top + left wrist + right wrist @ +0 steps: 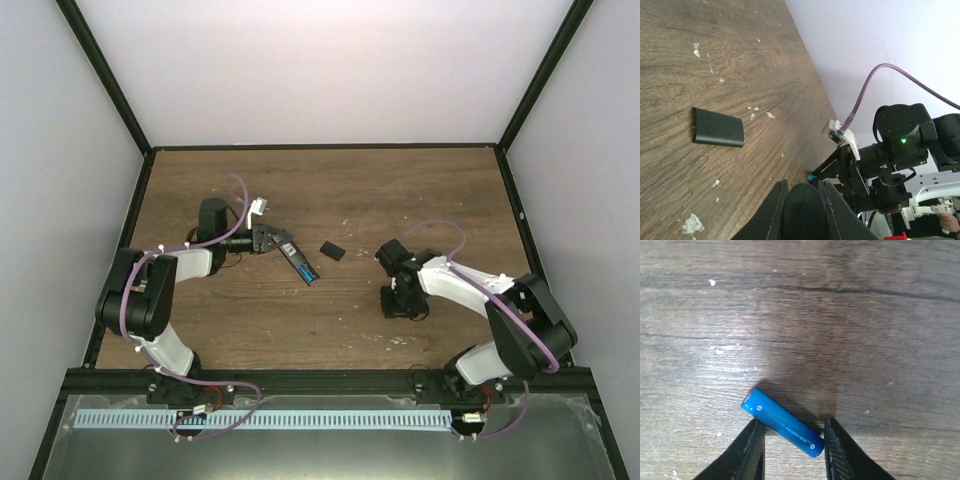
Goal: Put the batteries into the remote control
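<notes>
The remote control (292,255), a slim black bar, is held at one end by my left gripper (268,238), which is shut on it; a blue battery (309,273) shows at its far end. In the left wrist view the remote (804,210) fills the gap of the left gripper (802,182). A second blue battery (782,422) lies slantwise on the wood between the fingers of my right gripper (792,427). Those jaws stand narrowed on either side of it, the right finger (832,440) touching its end. That gripper (403,305) points down at the table.
A small black cover (332,250) lies flat on the wood between the two arms, also in the left wrist view (718,128). White flecks dot the wooden tabletop (400,190). Black frame posts and pale walls border the table on three sides.
</notes>
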You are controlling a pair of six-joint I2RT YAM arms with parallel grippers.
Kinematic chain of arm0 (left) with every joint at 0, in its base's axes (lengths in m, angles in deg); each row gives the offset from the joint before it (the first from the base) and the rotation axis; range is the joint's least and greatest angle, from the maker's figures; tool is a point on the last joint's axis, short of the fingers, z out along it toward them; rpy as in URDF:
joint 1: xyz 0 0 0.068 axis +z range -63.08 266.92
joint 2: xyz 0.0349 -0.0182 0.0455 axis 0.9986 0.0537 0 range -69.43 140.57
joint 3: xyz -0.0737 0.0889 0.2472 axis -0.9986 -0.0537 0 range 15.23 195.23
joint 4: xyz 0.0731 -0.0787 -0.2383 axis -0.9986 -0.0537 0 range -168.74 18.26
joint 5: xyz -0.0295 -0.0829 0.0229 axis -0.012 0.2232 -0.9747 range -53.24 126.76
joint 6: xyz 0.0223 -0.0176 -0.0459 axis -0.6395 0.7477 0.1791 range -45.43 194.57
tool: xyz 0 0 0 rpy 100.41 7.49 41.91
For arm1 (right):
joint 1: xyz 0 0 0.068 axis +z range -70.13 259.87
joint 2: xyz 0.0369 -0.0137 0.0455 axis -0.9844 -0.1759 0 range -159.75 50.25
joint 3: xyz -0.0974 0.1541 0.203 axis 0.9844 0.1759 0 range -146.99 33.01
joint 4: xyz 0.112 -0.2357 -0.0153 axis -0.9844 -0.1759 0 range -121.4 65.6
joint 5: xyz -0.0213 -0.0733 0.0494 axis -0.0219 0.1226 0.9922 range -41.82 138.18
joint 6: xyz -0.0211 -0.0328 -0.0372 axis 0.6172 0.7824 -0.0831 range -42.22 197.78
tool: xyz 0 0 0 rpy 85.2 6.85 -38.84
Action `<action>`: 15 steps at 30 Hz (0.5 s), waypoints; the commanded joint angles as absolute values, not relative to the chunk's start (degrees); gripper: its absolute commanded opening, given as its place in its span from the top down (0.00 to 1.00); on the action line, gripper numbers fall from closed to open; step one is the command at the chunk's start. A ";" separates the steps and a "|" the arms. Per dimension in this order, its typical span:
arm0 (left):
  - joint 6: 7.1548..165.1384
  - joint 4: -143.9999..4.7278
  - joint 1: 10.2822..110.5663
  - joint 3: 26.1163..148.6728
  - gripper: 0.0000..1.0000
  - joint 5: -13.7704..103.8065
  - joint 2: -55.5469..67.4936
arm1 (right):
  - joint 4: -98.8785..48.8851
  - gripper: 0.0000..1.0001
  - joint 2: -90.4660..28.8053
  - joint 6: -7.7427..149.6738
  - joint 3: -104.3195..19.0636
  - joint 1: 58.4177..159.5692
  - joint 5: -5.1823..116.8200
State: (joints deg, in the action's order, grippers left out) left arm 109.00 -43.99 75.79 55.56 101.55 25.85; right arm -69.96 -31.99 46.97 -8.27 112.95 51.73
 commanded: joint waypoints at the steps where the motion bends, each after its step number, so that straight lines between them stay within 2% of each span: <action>1: 108.14 -43.33 75.89 55.45 1.00 102.35 24.13 | -67.74 0.77 -34.83 47.07 -8.03 114.26 54.05; 11: 107.69 -43.80 75.90 55.65 1.00 102.42 23.74 | -65.95 0.97 -34.87 47.02 -9.48 114.49 54.43; 15: 107.62 -43.85 75.97 55.68 1.00 102.43 23.90 | -66.15 0.80 -34.74 47.28 -8.42 114.49 54.66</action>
